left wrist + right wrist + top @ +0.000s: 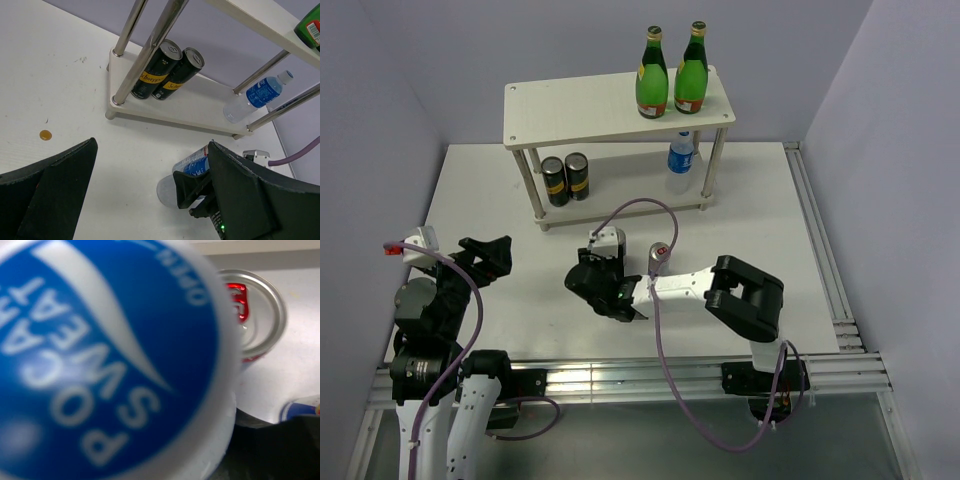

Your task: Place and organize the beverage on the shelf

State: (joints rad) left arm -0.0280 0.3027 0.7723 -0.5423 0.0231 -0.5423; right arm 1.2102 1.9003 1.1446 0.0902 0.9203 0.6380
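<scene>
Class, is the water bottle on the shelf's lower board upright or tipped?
Upright: the water bottle stands cap-up, parallel to the shelf legs.

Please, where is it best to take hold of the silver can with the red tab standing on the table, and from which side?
Probably the silver can is best gripped across its round side wall, near mid-height: it stands upright on the table, and the flat top gives nothing to pinch. Approach from its right; the right gripper crowds its left.
</scene>
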